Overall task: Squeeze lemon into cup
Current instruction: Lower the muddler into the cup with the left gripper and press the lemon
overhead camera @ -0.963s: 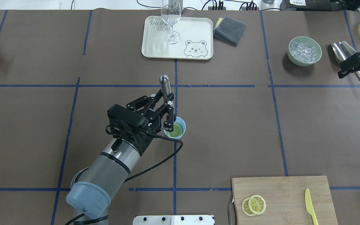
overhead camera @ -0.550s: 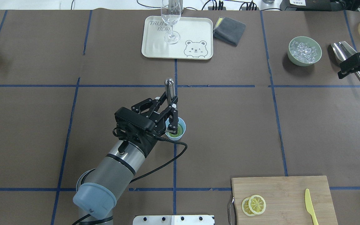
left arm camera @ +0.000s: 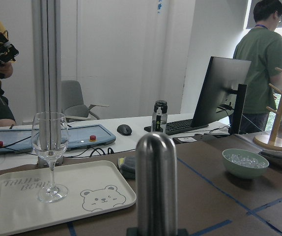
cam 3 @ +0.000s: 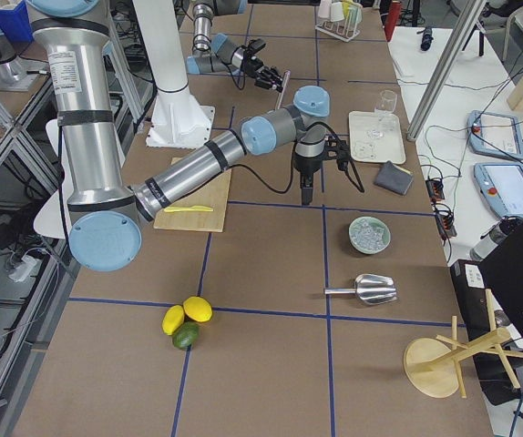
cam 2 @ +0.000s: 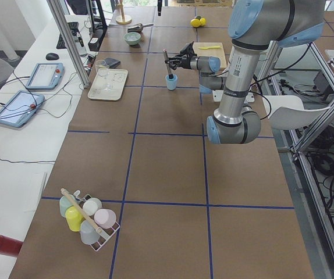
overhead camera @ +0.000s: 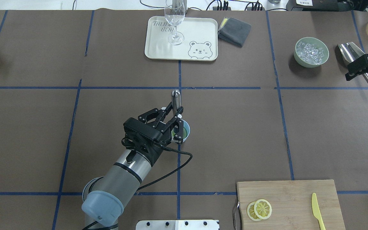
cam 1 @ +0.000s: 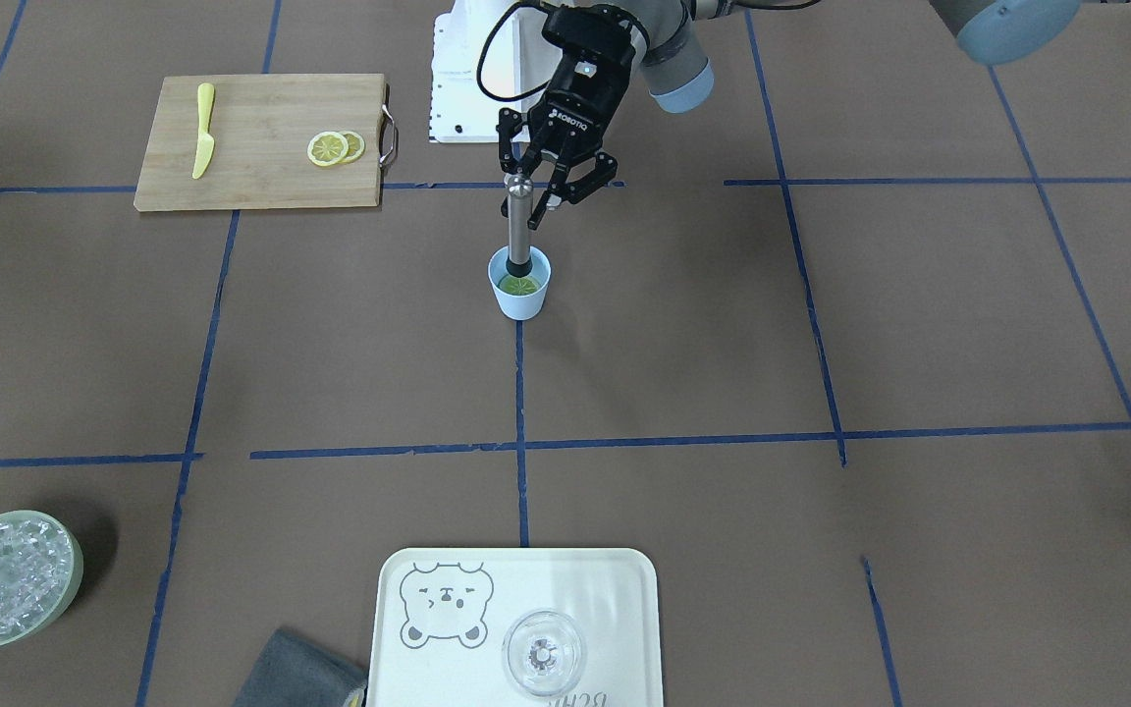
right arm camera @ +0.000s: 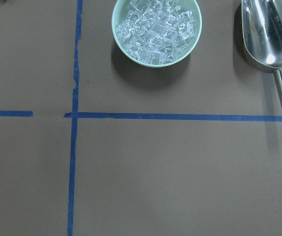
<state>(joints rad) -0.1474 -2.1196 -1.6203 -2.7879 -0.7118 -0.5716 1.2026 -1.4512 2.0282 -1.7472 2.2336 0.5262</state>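
The light-blue cup [cam 1: 522,297] stands at the table's middle, and it also shows in the overhead view [overhead camera: 186,132]. A lemon slice [cam 1: 519,287] lies flat inside it. My left gripper [cam 1: 527,197] is shut on an upright steel muddler [cam 1: 517,224], whose dark lower end is at the cup's mouth, above the slice. In the overhead view the left gripper [overhead camera: 176,113] hides most of the cup's mouth. Two more lemon slices [overhead camera: 259,209] overlap on the wooden cutting board [overhead camera: 299,191]. My right gripper [overhead camera: 353,68] hangs open and empty at the far right.
A yellow plastic knife [overhead camera: 317,210] lies on the board. A pale green bowl of ice [overhead camera: 311,52] and a steel scoop [overhead camera: 350,50] sit at the back right. A white bear tray [overhead camera: 200,32] holds a clear glass [overhead camera: 174,22], with a grey cloth [overhead camera: 235,31] beside it.
My left arm has moved lower over the cup. The muddler has come upright and gone down to the cup's mouth. The right arm has not moved.
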